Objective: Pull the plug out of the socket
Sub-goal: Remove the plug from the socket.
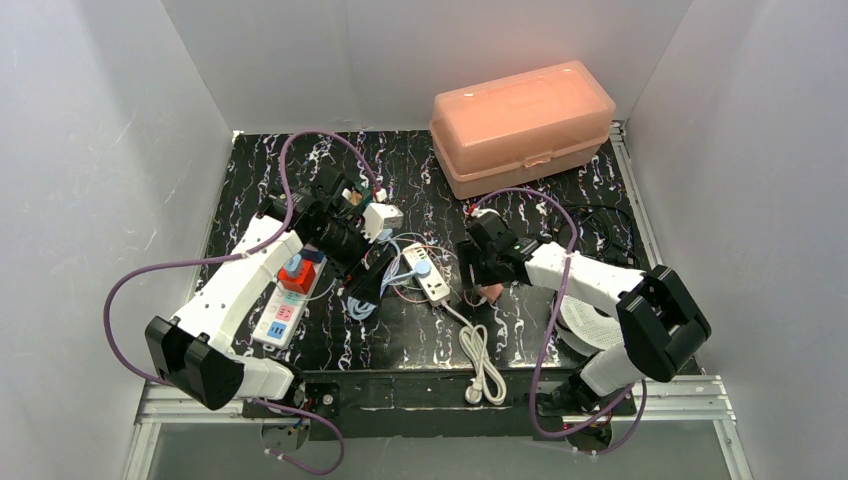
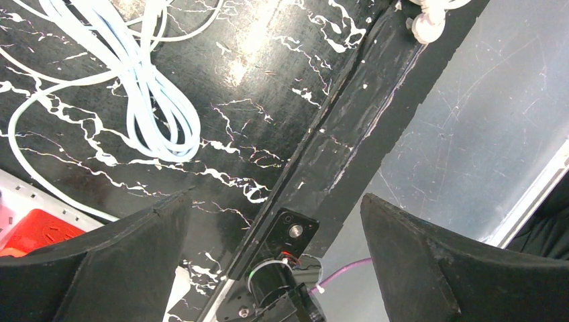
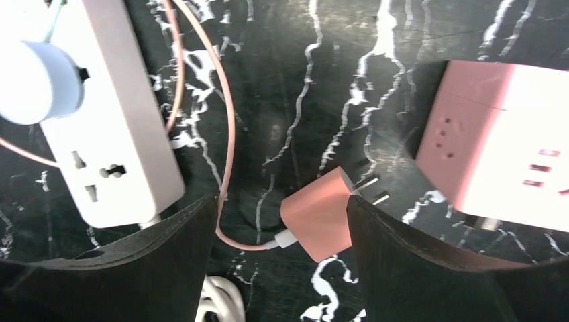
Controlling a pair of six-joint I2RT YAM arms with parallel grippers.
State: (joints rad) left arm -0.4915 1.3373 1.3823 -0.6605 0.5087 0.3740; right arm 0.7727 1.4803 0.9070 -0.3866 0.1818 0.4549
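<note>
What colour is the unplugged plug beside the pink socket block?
The plug is salmon pink, matching its cable; it shows clearest in the right wrist view.

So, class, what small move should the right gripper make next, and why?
Probably lift the right gripper straight up and away. The small pink plastic plug lies on the table with its bare prongs clear of the pink cube socket, and the jaws stand open around it.

Worktop [image 3: 295,80]: glossy black sheet, veined white like marble. Plug [image 3: 315,218] and socket cube [image 3: 496,147]: smooth matt pink plastic. Power strip [image 3: 114,134]: smooth white plastic with a slight sheen. Storage box [image 1: 520,120]: translucent peach plastic. Edge panel [image 2: 470,134]: dull, scratched metal.
</note>
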